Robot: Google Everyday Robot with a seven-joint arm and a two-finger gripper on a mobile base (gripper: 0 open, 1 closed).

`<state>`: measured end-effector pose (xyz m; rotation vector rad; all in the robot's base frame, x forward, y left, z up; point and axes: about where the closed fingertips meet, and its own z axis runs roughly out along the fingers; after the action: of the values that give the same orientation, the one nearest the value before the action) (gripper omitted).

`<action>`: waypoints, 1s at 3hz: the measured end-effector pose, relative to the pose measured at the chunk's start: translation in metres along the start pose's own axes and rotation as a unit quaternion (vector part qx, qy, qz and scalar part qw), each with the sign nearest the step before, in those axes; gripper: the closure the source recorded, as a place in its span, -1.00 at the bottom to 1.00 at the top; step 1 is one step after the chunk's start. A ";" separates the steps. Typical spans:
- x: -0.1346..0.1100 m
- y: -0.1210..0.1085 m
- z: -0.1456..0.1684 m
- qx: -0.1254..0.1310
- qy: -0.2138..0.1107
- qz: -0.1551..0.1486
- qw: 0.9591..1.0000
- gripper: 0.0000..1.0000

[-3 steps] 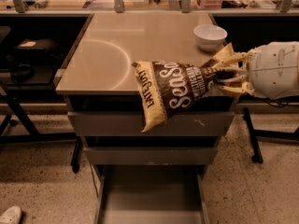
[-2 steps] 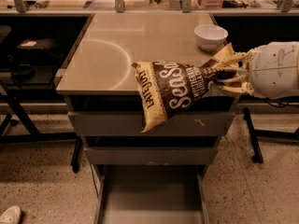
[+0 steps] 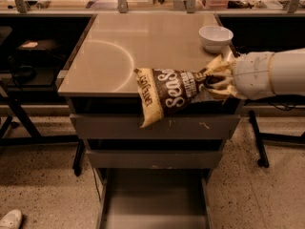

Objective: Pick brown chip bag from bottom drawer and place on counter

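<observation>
The brown chip bag (image 3: 171, 93), dark brown with pale yellow ends and white "Sea Salt" script, hangs in the air across the counter's front edge, its lower end drooping in front of the top drawer. My gripper (image 3: 217, 82) comes in from the right on a white arm and is shut on the bag's right end, level with the counter's front right corner. The counter (image 3: 138, 51) is a glossy beige top. The bottom drawer (image 3: 152, 204) stands pulled open below, its grey floor bare.
A white bowl (image 3: 215, 36) sits at the counter's back right, just behind my gripper. Two grey drawer fronts (image 3: 155, 128) are closed above the open one. Dark side shelves (image 3: 33, 46) flank the cabinet. A white shoe (image 3: 9, 219) lies on the floor at lower left.
</observation>
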<state>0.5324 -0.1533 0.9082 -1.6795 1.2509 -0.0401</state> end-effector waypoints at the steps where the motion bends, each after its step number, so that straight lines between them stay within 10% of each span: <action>1: 0.030 -0.030 0.047 -0.006 0.006 0.048 0.999 1.00; 3: 0.064 -0.143 0.120 0.051 0.049 0.127 0.989 1.00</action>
<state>0.7276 -0.1245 0.9185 -1.4342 1.5034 -0.0317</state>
